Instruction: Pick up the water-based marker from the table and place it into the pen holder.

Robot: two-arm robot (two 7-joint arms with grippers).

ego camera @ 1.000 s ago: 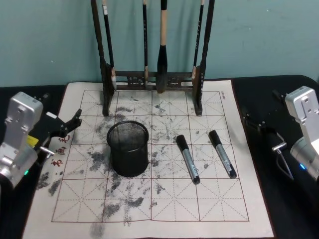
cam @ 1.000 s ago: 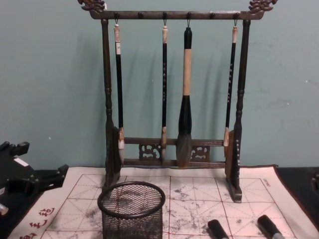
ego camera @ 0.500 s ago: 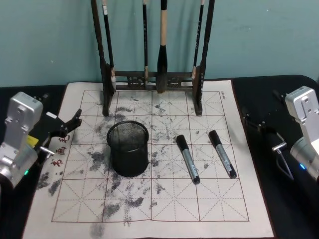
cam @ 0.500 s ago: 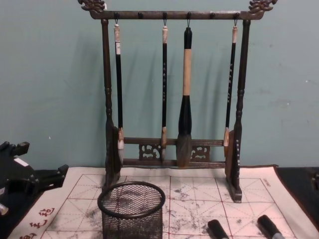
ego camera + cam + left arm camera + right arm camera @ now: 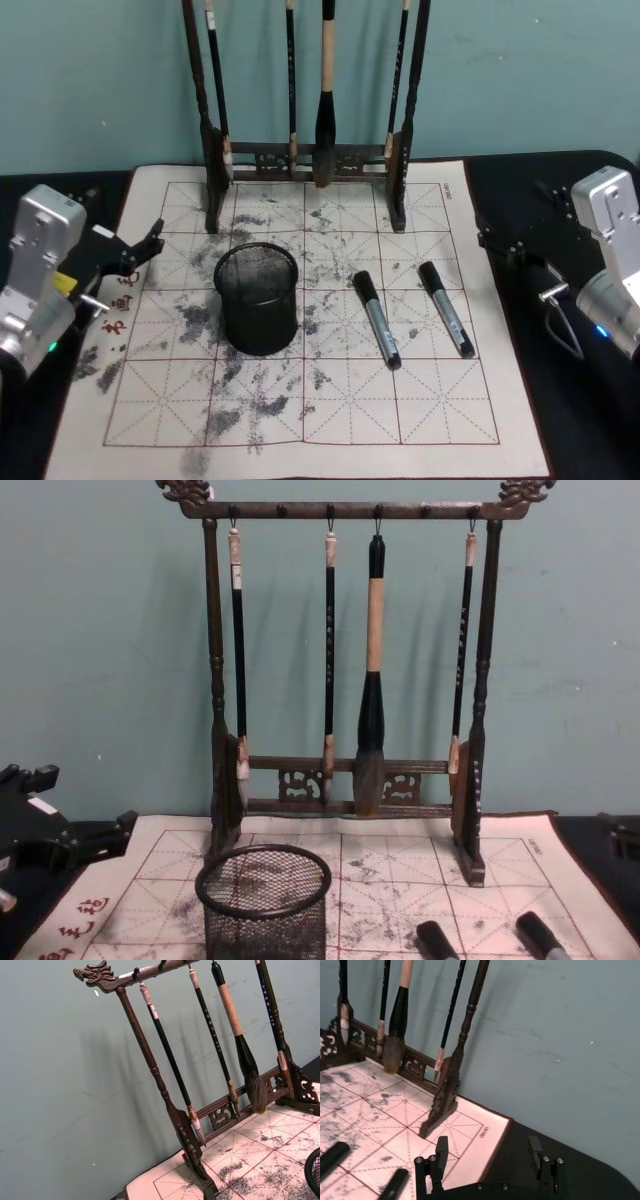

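Two black-capped grey markers lie side by side on the table's white gridded mat, right of centre: one marker nearer the middle and another marker further right. Their caps also show in the chest view and the right wrist view. The pen holder, a black mesh cup, stands upright left of them. My right gripper hovers open off the mat's right edge, its jaws wide apart in the right wrist view. My left gripper rests open at the mat's left edge.
A tall dark wooden rack hung with several brushes stands along the mat's far edge against a teal wall. Black tabletop flanks the mat on both sides. Grey ink smudges cover the mat's middle.
My right arm has shifted slightly forward and toward the mat; its gripper now shows at the chest view's right edge. The left arm, markers and pen holder have not moved.
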